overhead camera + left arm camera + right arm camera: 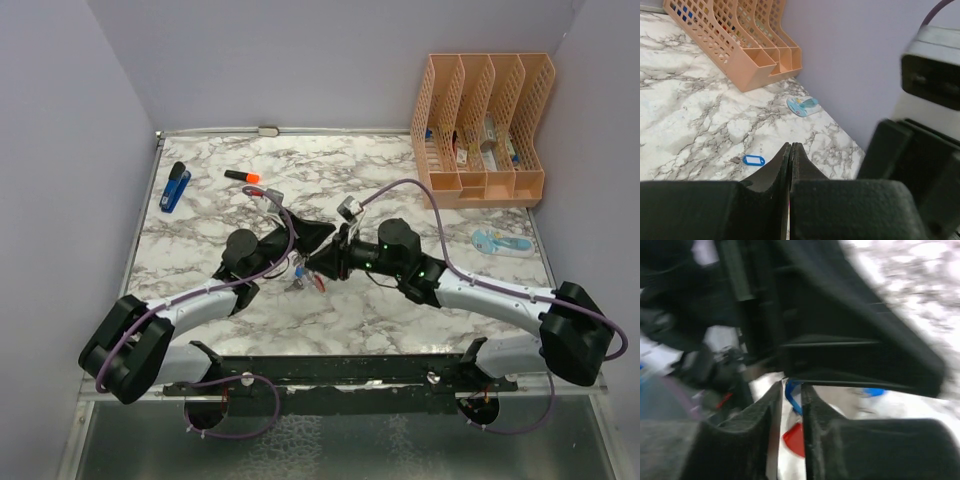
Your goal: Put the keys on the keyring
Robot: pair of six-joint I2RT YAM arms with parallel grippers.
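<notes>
The two arms meet at mid-table. In the top view my left gripper [328,234] points right over a small cluster of blue-headed keys [299,270] and the keyring's red loop [319,283]. Its wrist view shows my left gripper [790,146] with jaws pressed together and a thin red sliver low in the seam. A lone key [754,160] tag lies on the marble beyond. My right gripper [316,265] faces left. Its blurred wrist view shows my right gripper [792,386] slightly open, a blue key head [794,397] in the gap and the keyring's red loop [796,437] beneath.
A peach desk organizer [480,125] stands at the back right, with a pale-blue flat item [500,242] in front of it. A dark-blue stapler-like thing [175,187] and a black marker with orange cap [243,177] lie at the back left. Purple walls close in on three sides.
</notes>
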